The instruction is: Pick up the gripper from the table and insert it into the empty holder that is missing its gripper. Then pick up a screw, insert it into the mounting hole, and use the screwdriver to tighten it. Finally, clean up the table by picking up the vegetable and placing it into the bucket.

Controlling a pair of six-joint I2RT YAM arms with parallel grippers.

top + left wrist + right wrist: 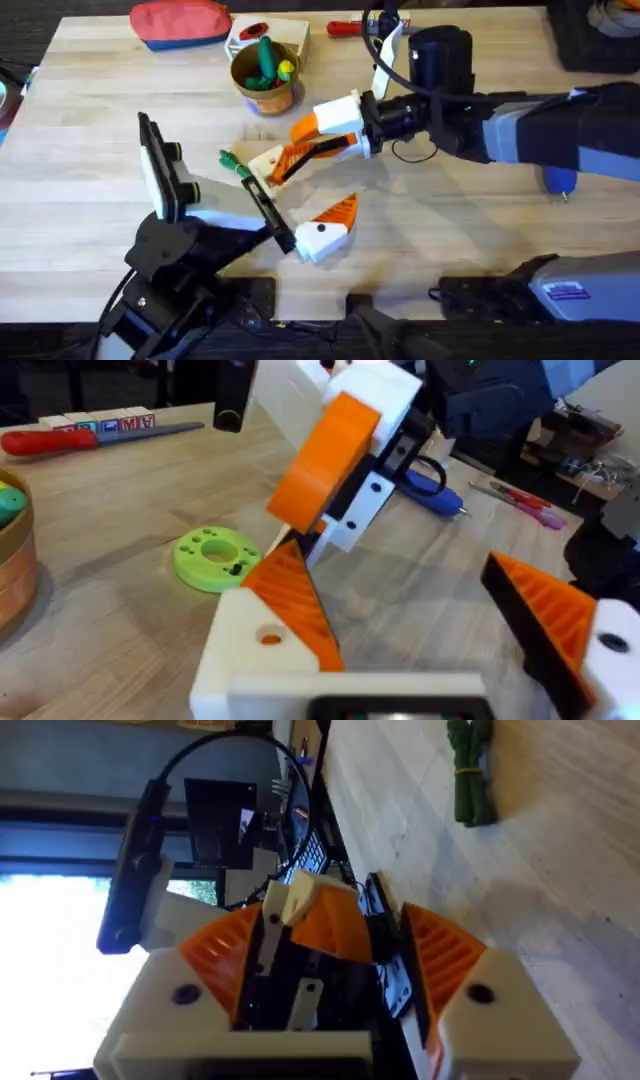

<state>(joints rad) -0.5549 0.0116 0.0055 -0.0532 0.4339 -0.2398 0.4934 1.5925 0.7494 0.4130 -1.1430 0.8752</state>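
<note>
While the right pincer (pixel 300 152) clamps the holder (pixel 267 165), the green vegetable lies on the table (pixel 470 225) alongside

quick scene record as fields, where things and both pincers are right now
vegetable: on the table, not in the bucket
bucket: far side of the table, toy pieces inside
screwdriver: lying on the table
left pincer: open, nothing between its fingers
right pincer: reached across the middle, close to the left pincer
</note>
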